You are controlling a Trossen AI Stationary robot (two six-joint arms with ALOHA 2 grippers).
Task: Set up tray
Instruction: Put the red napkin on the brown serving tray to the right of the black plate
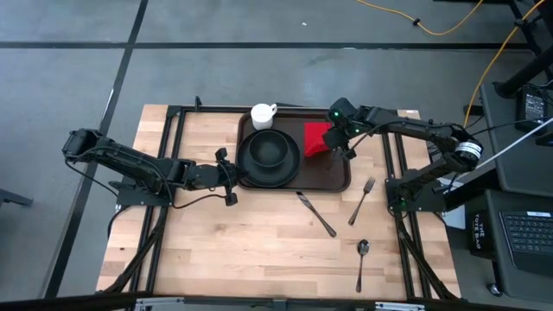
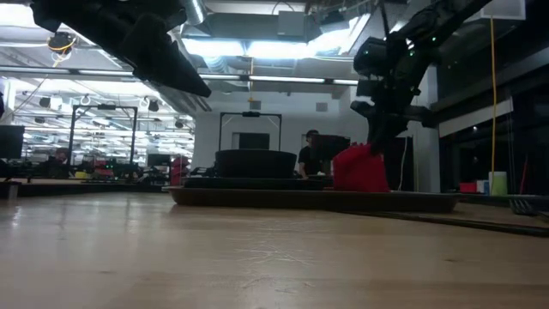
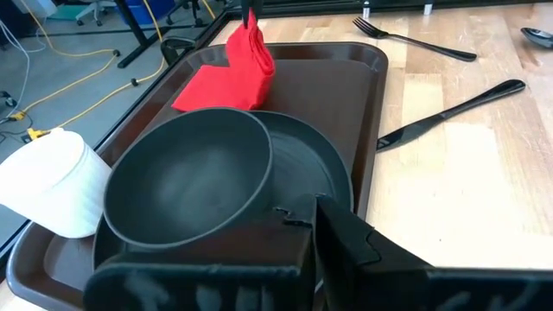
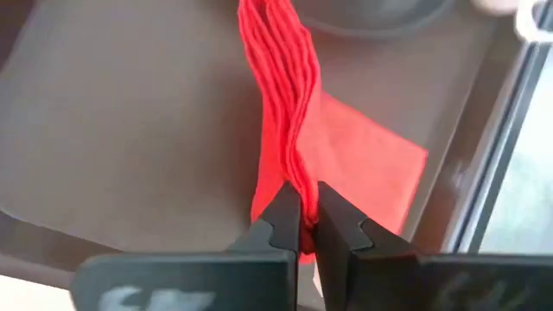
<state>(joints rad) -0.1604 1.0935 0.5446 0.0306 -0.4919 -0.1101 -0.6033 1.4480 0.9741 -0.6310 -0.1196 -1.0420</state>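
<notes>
- Left arm: it lies across the table from the 9 o'clock side, with the left hand at the tray's 9 o'clock edge. Its fingers are pressed together with nothing between them; in the left wrist view they sit just in front of the black plate's rim.
- White mug: it stands upright at the tray's 11 o'clock corner, just beside the bowl.
- Tray: dark brown with rounded corners and a raised rim, it rests flat on the table toward the 12 o'clock edge, between the two arms.
- Black plate: it sits on the 9 o'clock half of the tray and carries a dark bowl.
- Knife: it lies on bare wood at the tray's 6 o'clock side, its tip touching the rim and its handle pointing toward 5 o'clock.
- Red napkin: it lies on the 3 o'clock half of the tray, one part flat and one part gathered into upright folds.
- Right hand: it reaches in from 3 o'clock and is clamped on the gathered folds of the red napkin, as the right wrist view shows.
- Fork: it lies on the table at the tray's 4 o'clock corner.
- Spoon: it lies at 6 o'clock of the fork, well apart from the tray.
</notes>
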